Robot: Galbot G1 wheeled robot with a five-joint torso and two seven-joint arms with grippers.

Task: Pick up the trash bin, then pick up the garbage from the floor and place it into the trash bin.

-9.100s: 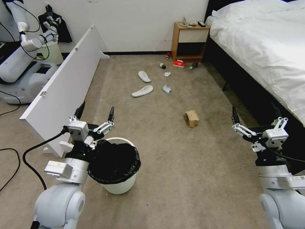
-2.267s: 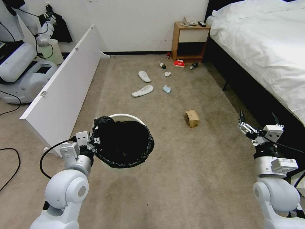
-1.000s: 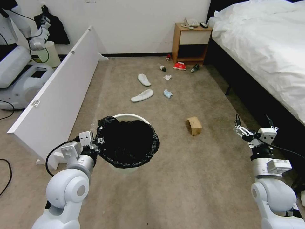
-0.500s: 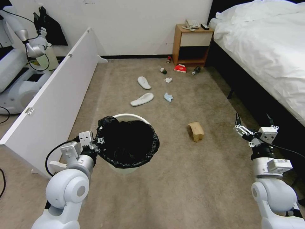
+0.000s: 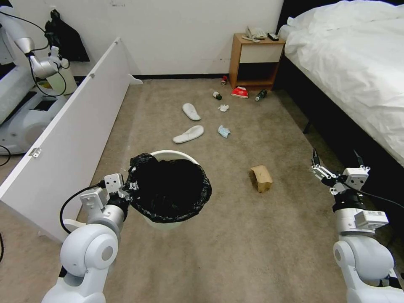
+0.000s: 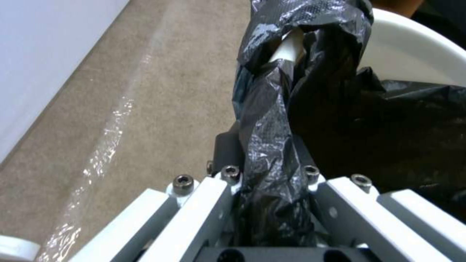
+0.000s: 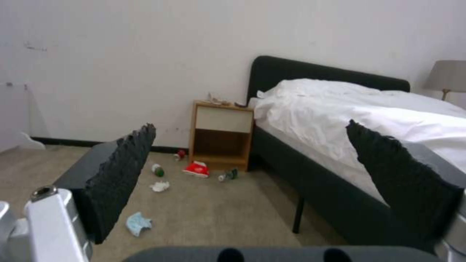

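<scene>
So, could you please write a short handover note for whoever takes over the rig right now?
Left gripper: shut on the rim of the trash bin, pinching the black liner; the bin is held up off the carpet.
Right gripper: open and empty, raised beside the bed.
Garbage, all on the floor: crumpled brown paper bag nearest; two white slippers, pale blue wad and white tissue farther on; red packet, red can and two small bottles by the nightstand.
Done: bin picked up.
Left: collect every piece into the bin.
</scene>
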